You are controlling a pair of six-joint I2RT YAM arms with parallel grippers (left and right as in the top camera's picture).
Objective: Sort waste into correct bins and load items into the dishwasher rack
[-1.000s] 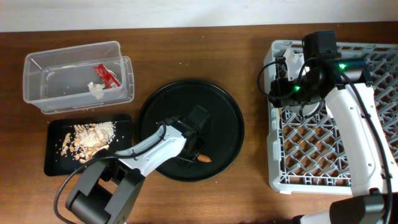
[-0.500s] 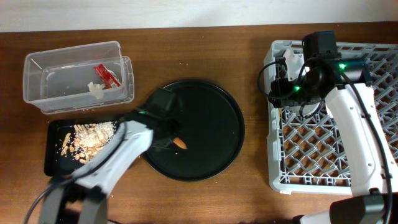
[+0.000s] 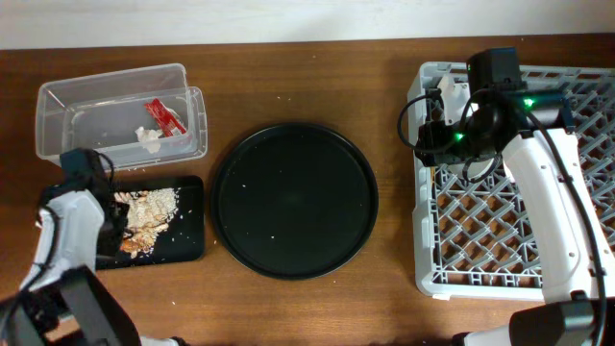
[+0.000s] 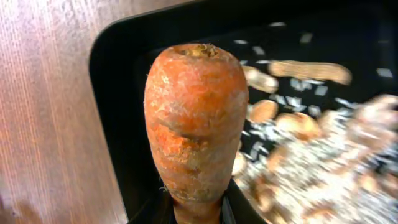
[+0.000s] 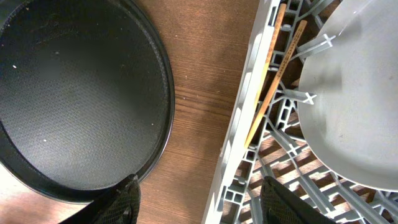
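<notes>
Left of the round black tray (image 3: 293,199), our left gripper (image 4: 196,210) clamps the orange carrot (image 4: 194,118) over a corner of the flat black tray (image 3: 187,245). Right of it, our right gripper (image 5: 199,202) hangs open, empty, over the edge of the dishwasher rack (image 3: 430,274).

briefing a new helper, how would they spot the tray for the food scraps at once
Find the large round black tray in the middle of the table and look to its left. There, on the robot's side of the clear tub, lies the flat black tray. Unlike the tub it is opaque, shallow and rectangular with rounded corners, strewn with beige crumbs.
</notes>
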